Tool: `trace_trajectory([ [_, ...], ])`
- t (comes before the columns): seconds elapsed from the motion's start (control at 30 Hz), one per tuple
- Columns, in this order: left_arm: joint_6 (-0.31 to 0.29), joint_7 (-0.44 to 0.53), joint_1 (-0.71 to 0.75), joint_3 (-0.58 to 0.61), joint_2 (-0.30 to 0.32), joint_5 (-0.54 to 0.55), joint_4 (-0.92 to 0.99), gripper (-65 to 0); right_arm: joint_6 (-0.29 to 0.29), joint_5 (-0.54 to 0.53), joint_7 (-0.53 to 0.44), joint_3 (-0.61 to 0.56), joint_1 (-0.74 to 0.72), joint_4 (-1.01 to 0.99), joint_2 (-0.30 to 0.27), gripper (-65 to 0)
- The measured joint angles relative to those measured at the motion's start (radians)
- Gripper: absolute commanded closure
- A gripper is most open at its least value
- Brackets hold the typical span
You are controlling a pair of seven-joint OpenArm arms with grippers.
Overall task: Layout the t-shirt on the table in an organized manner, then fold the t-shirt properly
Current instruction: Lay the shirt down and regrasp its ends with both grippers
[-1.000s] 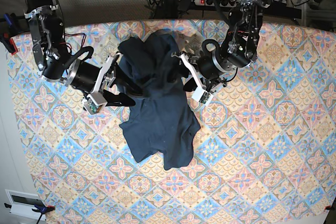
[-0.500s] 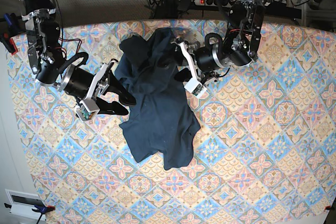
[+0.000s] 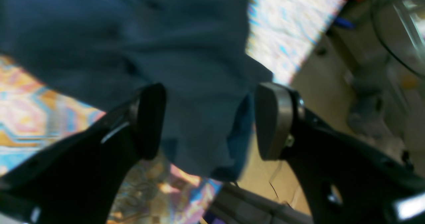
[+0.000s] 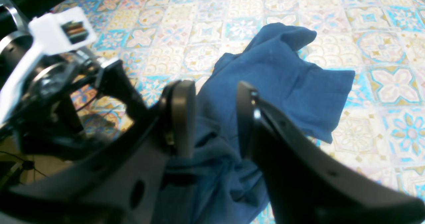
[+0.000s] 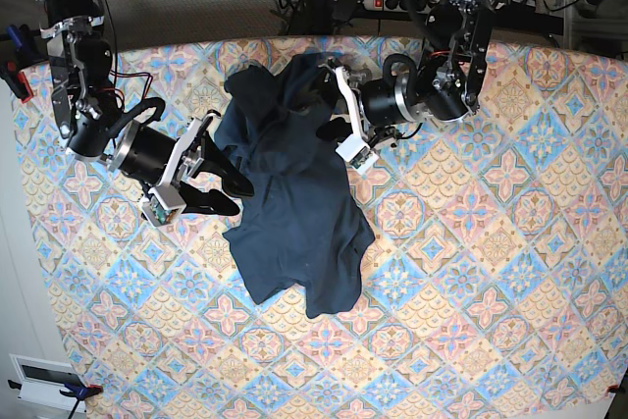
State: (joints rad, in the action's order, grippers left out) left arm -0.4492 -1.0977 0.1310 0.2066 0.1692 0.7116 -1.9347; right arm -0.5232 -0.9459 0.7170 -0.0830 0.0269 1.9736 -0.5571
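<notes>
The dark navy t-shirt [image 5: 294,203] lies crumpled on the patterned table [image 5: 491,242], bunched toward the far edge and spreading toward the middle. My left gripper [image 5: 327,113] is over the shirt's upper right part. In the left wrist view this gripper [image 3: 211,121] is open, with a hanging fold of the shirt [image 3: 186,67] between its spread jaws. My right gripper [image 5: 232,193] is at the shirt's left edge. In the right wrist view it [image 4: 214,121] is open, with the shirt [image 4: 282,81] below and beyond its fingers.
The table's far edge runs just behind the shirt, with a power strip and cables [image 5: 392,2] on the floor beyond. A red clamp [image 5: 18,80] sits at the left edge. A white box [image 5: 39,375] lies at the lower left corner.
My left gripper has moved up toward the far edge over the shirt's top. My right gripper has shifted slightly left, then held still. The shirt's top has shifted slightly.
</notes>
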Motion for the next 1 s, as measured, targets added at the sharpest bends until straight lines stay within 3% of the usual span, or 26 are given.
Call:
trace_trajectory([
  [0.23,0.002,0.0,-0.002,-0.002,0.0,-0.006,0.0,-41.1,0.0,0.0,0.0,0.0,0.0,0.0,0.0,-20.4],
  [0.4,0.008,0.048,-0.007,0.041,0.003,-0.214,0.002,-41.1,0.001,0.0,0.0,0.0,0.0,0.0,0.0,-20.4],
  [0.57,0.003,0.087,-0.012,0.142,-0.001,-0.351,0.066,-39.3,0.0,0.0,0.0,0.0,0.0,0.0,0.0,-20.4],
  [0.67,0.003,0.08,-0.045,0.175,-0.002,-0.38,0.138,-29.1,0.0,-0.002,0.0,0.0,0.0,0.0,0.0,-20.4],
  [0.83,-0.001,0.083,-0.073,0.152,0.003,-0.422,0.175,-2.7,0.001,-0.001,0.0,0.0,0.0,0.0,0.0,-20.4],
  [0.9,-0.008,0.082,-0.072,0.111,0.043,-0.432,0.142,0.0,0.0,-0.004,-0.004,-0.003,0.0,-0.011,0.0,-20.4],
  [1.0,-0.01,0.087,-0.071,0.048,0.17,-0.432,0.005,0.0,0.0,-0.003,-0.002,-0.007,-0.005,-0.061,-0.001,-20.4],
])
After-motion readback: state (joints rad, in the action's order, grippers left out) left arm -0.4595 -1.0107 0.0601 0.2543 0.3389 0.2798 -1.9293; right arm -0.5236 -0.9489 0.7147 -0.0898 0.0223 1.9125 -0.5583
